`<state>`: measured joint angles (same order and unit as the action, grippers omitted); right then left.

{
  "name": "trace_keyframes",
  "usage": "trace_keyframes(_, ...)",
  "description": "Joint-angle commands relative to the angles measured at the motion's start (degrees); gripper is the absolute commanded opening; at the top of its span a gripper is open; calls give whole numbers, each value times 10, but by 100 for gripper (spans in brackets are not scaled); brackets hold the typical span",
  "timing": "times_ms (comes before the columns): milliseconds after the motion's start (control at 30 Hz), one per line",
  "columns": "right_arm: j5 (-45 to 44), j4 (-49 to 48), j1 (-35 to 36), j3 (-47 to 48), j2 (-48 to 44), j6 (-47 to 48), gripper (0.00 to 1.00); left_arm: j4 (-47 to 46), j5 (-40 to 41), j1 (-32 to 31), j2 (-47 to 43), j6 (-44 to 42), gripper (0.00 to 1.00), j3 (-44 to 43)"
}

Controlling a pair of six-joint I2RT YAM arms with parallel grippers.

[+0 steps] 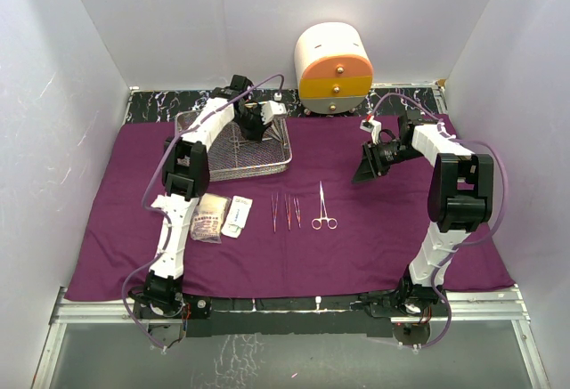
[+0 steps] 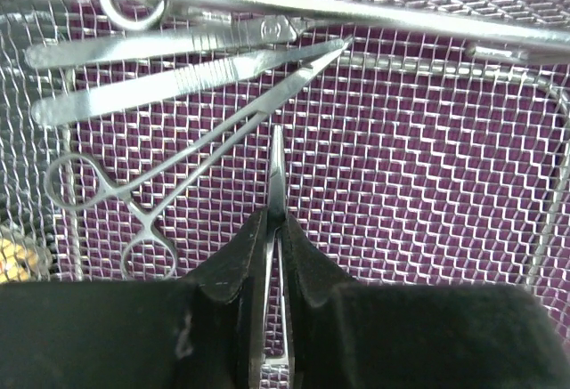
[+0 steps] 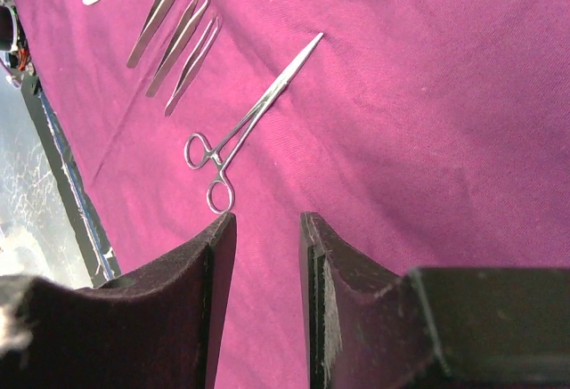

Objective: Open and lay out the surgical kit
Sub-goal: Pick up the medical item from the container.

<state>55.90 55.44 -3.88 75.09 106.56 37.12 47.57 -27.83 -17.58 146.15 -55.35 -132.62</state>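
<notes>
Tray [image 2: 419, 193] | left gripper [image 2: 277, 220] pinches thin instrument [image 2: 277, 162] mid-mesh (away from walls) | right gripper [image 3: 267, 220] parted over open cloth [image 3: 427, 122]

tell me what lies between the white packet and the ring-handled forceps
Three tweezers, side by side on the purple cloth, seen in the top view.

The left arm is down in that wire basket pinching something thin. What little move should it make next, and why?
Probably lift straight up. The left gripper has its jaws shut on a thin metal instrument inside the mesh tray, forceps lying close beside it; a vertical rise should clear them and the rim.
</notes>
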Motion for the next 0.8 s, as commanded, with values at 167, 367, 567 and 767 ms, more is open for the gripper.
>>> trace_keyframes(167, 28, -2, -2, 9, 3, -3, 31, 42, 47, 15, -88, 46, 0, 28)
trace_keyframes(367, 32, -6, -2, 10, 2, -8, 30, 10, 30, 23, -108, 93, 0, 53)
trace_keyframes(567, 44, -19, -1, 21, 6, -28, 25, -24, 12, 25, -129, 133, 0, 75)
trace_keyframes(767, 49, -47, 18, 64, 23, -70, 24, -75, -2, 24, -163, 164, 0, 138)
